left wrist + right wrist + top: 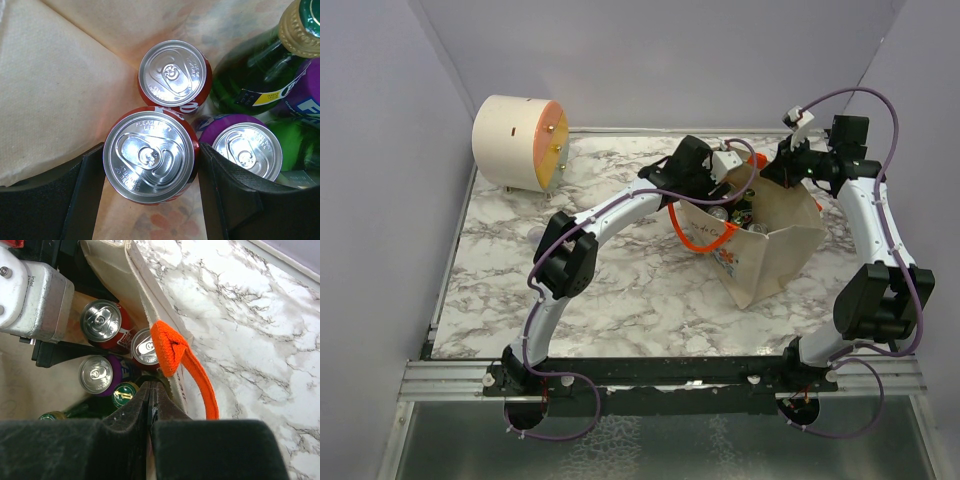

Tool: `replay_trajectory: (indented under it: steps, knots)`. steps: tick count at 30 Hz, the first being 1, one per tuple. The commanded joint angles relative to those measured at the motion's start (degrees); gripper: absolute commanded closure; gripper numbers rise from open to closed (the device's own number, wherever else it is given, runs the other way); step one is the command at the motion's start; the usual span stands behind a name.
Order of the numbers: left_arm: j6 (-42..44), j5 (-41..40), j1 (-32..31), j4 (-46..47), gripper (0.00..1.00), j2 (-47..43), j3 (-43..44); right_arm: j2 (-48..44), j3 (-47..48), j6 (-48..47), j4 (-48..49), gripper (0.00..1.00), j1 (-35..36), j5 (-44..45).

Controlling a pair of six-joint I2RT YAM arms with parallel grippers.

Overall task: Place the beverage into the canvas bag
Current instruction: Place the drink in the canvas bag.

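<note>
Where the top external camera looks down, the canvas bag (775, 255) stands open on the marbled bench (620, 290), right of centre. The left arm (620, 205) reaches down into its mouth and the right arm (865, 200) hovers by its far rim, while a cream drum (515, 143) lies well apart at the far left. In the left wrist view, the left fingers (82, 195) stand wide, one against each side of a red can (150, 156), and appear to grip it. The can is upright, with its silver top and pull tab uppermost. It sits low between the bag's beige walls, just beside a second red can (172, 75), a purple can (245, 150) and a green bottle (250, 75). The step in hand looks like the set-down, nearly finished. Next the fingers need to spread off the can and the arm rise straight up without tipping the neighbours. In the right wrist view, the right fingers (132, 412) are pinched together on nothing, over the bag's mouth just inside the rim beside the orange handle (185, 365).
</note>
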Motion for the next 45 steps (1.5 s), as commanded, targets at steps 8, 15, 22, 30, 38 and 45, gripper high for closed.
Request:
replay_trajectory:
  steps: [8,15,22,30,38,45]
  knots:
    - [3.25,0.66,1.15,-0.27,0.13,-5.34,-0.16,-3.18,-2.42,-0.68,0.35,0.98,0.60,1.34]
    - [3.60,2.55,1.06,-0.47,0.03,-7.20,1.01,-4.10,-3.00,-0.06,0.49,0.98,1.16,1.64]
    - [4.41,4.89,0.97,-0.30,0.02,-9.46,3.91,-5.11,-3.50,0.47,0.72,0.98,1.71,1.94]
    - [3.72,2.78,0.97,0.23,0.03,-10.99,7.99,-6.63,-4.32,1.72,1.36,0.98,2.33,2.43]
    - [3.67,-2.91,0.97,0.30,0.03,-12.54,9.50,-8.18,-5.10,1.87,1.29,0.98,2.70,2.90]
    - [5.23,-6.55,1.76,-1.72,0.06,-12.69,7.13,-9.60,-6.05,1.51,0.66,0.98,2.79,3.11]
